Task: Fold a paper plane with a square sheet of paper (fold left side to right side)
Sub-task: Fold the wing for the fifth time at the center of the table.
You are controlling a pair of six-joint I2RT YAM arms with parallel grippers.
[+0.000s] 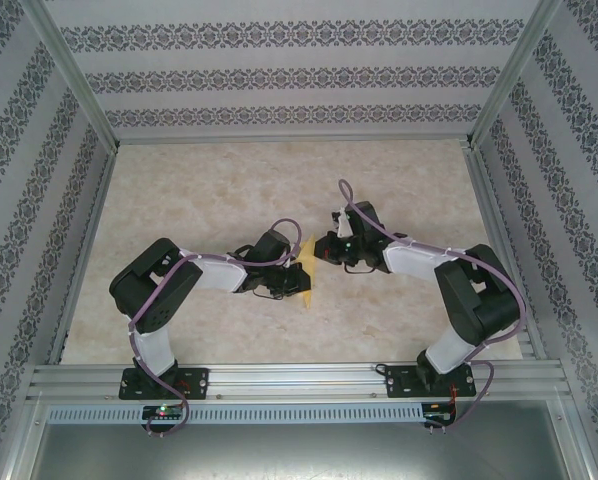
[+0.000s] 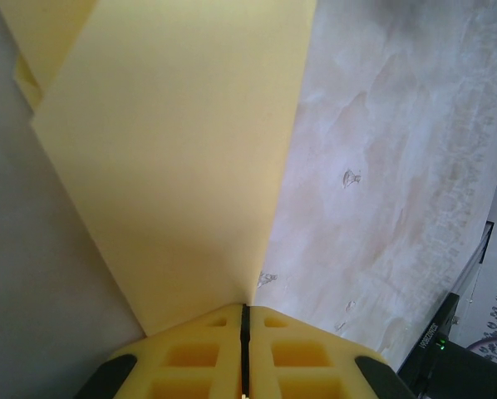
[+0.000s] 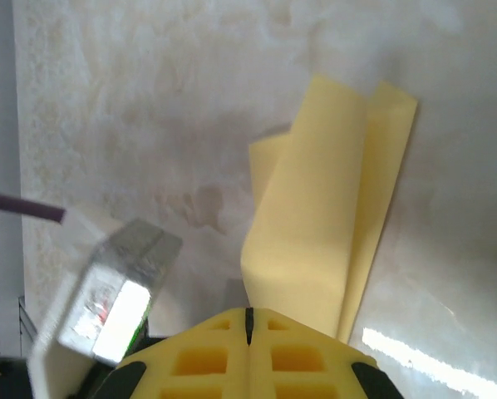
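The left gripper (image 2: pixel 243 311) is pinching the folded yellow sheet of paper (image 2: pixel 182 150), jaws fully closed, the sheet fanning out ahead of its fingertips. The right gripper (image 3: pixel 248 316), facing it, is empty, likewise closed.

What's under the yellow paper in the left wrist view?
Marbled tabletop shows beside the paper, which the shut left gripper pinches. Whatever lies directly beneath is covered.

Left end effector (image 2: pixel 244 320) closed on folded yellow paper (image 2: pixel 182 158) — sheet fans upward over marbled table (image 2: pixel 381 166).
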